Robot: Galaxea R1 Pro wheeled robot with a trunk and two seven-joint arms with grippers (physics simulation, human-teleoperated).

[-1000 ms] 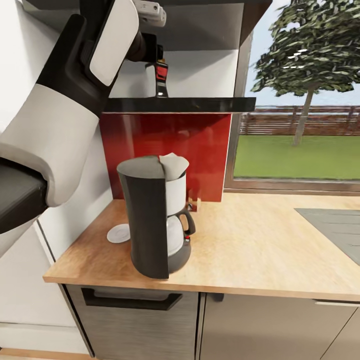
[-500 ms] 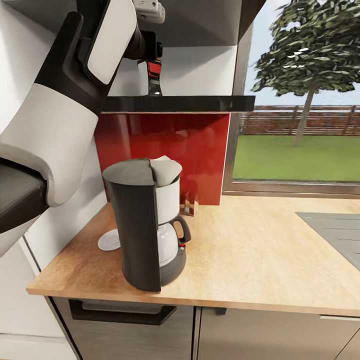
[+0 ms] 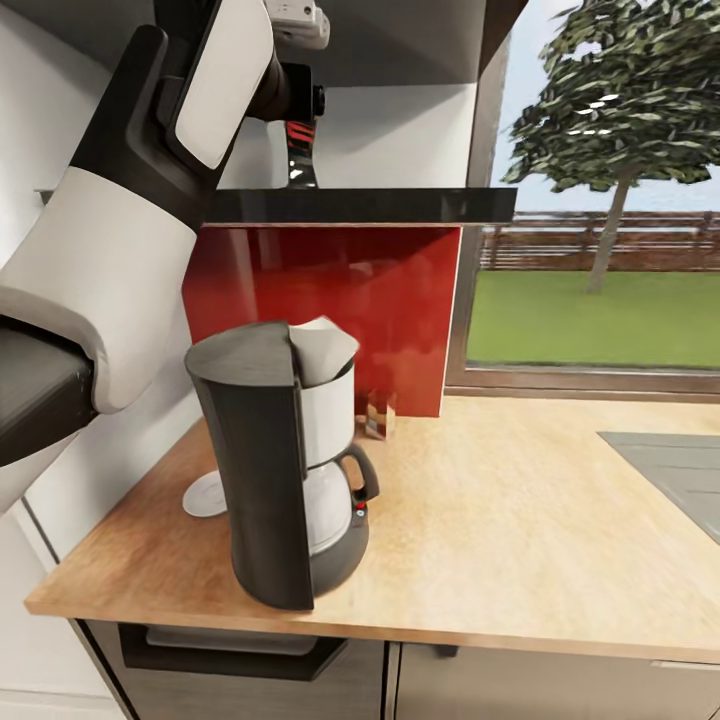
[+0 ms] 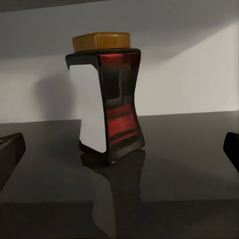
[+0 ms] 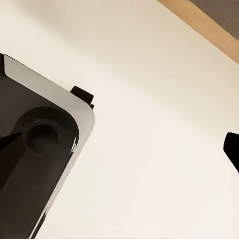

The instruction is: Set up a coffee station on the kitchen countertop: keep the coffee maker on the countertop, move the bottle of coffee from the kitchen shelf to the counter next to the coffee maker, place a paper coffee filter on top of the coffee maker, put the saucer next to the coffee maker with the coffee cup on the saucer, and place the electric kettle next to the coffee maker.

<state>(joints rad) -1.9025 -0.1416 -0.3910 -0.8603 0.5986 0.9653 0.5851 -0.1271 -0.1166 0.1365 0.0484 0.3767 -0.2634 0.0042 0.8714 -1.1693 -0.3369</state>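
wooden countertop (image 3: 520, 520), red backsplash (image 3: 330, 290), window (image 3: 600, 200)

The camera has rolled closer, so the coffee maker (image 3: 275, 465) looks bigger now. Up on the shelf (image 3: 360, 205), the left gripper (image 3: 300, 140) has reached further in toward the bottle of coffee (image 4: 107, 97).

The bottle of coffee (image 4: 108, 97) is showing a glossy red and black body, a white side panel and a mustard-yellow lid, standing on a black shelf (image 3: 350, 206). The coffee maker (image 3: 275, 460) is appearing dark grey with a white filter (image 3: 322, 345) on top. The countertop (image 3: 520, 520) is showing light wood grain, the backsplash (image 3: 360, 300) deep red, the saucer (image 3: 205, 493) white
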